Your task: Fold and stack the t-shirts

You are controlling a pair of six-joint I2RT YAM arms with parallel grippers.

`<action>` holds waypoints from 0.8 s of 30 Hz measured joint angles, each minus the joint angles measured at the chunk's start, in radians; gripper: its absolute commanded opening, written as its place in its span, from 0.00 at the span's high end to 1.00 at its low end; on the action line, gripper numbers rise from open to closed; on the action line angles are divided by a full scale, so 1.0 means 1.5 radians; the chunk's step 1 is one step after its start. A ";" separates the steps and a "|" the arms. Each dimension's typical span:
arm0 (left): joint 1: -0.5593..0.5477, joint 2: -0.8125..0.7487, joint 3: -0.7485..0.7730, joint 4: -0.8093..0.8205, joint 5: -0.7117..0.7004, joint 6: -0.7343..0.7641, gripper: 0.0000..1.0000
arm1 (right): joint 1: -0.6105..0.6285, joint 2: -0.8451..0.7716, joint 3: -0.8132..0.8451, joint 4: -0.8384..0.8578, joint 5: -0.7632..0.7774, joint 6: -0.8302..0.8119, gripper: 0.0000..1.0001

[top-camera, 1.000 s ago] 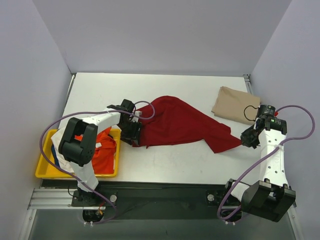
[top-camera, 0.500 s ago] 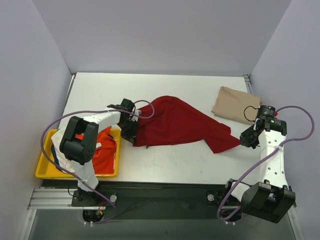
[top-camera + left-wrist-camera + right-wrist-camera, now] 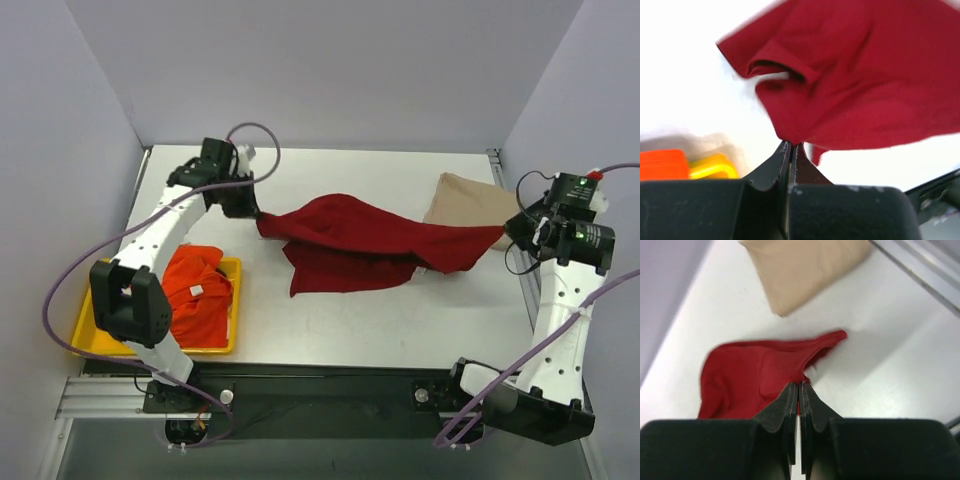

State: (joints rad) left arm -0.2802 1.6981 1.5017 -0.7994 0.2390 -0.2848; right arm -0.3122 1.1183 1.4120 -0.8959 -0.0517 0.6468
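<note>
Pinching dark red t-shirt (image 3: 360, 240): left gripper (image 3: 791, 144), right gripper (image 3: 799, 384)

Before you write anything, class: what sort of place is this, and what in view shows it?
Likely a robotics lab cell: plain walls box in a white table; the left arm and right arm, bolted at its near edge, hold a dark red t-shirt.

red shirt (image 3: 350, 245): plain dark red all over, deeper in the folds
tan shirt (image 3: 470, 200): plain beige
orange shirt (image 3: 195, 295): bright orange, with a small white tag (image 3: 197, 291)
tray (image 3: 82, 340): yellow
table (image 3: 380, 330): white
walls (image 3: 320, 70): pale lilac-grey
arms (image 3: 165, 225): white shells, black joints
fingers (image 3: 772, 167): black, scuffed pale at the edges
</note>
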 measured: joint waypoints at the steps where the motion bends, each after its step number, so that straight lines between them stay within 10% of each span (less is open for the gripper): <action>1: 0.010 -0.015 0.034 -0.006 -0.001 -0.006 1.00 | 0.000 0.002 0.031 0.002 0.000 -0.001 1.00; 11: 0.046 -0.040 0.341 -0.014 -0.017 -0.062 1.00 | 0.057 0.079 0.237 0.082 -0.002 -0.016 1.00; 24: 0.116 0.242 0.691 0.052 0.054 -0.166 1.00 | 0.134 0.415 0.526 0.172 -0.028 -0.022 1.00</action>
State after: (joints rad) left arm -0.1055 2.0605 2.5389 -0.7219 0.3206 -0.5343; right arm -0.1112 1.7412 2.2017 -0.6384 -0.0944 0.6136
